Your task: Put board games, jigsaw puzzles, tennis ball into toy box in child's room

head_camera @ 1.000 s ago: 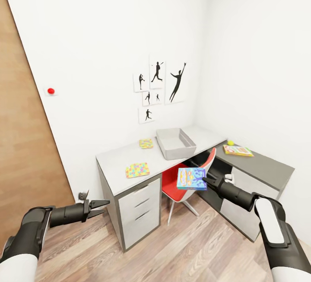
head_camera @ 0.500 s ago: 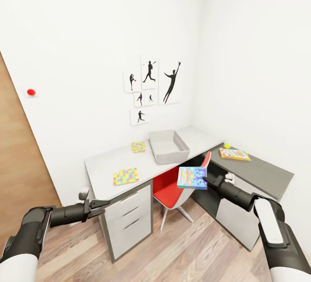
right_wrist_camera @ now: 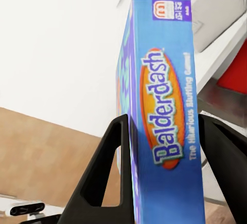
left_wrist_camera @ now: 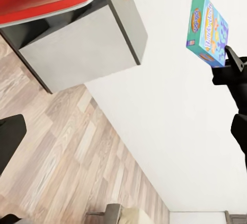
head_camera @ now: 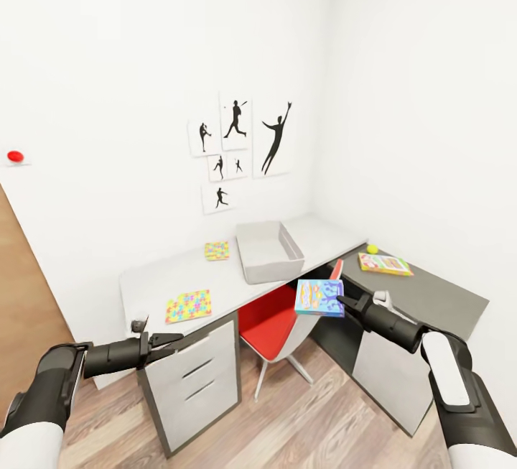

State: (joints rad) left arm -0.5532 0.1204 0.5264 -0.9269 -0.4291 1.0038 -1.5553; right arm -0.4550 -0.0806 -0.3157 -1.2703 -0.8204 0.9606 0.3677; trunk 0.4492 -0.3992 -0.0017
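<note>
The right gripper point(head_camera: 342, 302) is clamped on a thin blue-and-yellow board game box point(head_camera: 319, 297), held upright in the air in front of the long pale grey desk point(head_camera: 147, 284), above the red chair point(head_camera: 276, 318) tucked under it. In the right wrist view the two black fingers point(right_wrist_camera: 105, 168) press either side of the box point(right_wrist_camera: 164, 126), whose spine reads "Balderdash"; its lower end is cut off by the frame edge. The left wrist view catches the same box point(left_wrist_camera: 207, 30) from afar, with the right gripper's tip point(left_wrist_camera: 230, 65) gripping one corner.

The left gripper point(head_camera: 166, 344) hangs low in front of the desk's white drawers point(head_camera: 194, 375), its jaws wide open with nothing between them.

On the desk, the plain grey toy box point(head_camera: 267, 251) sits near the corner of the room; what lies inside is hidden behind its near wall. A small multicolour jigsaw square point(head_camera: 217, 250) lies just beside the toy box towards the door, and a second, larger-looking one point(head_camera: 188, 306) lies nearer the desk's front edge. On the darker wing of the desk past the toy box, a white-green board game point(head_camera: 385, 263) lies flat with a yellow-green tennis ball point(head_camera: 372, 248) just behind it; the print on that game is too small to read.

Black sports silhouette pictures point(head_camera: 237, 146) hang on the wall above the desk. The brown door point(head_camera: 21, 296) is cut off at the frame's edge.
</note>
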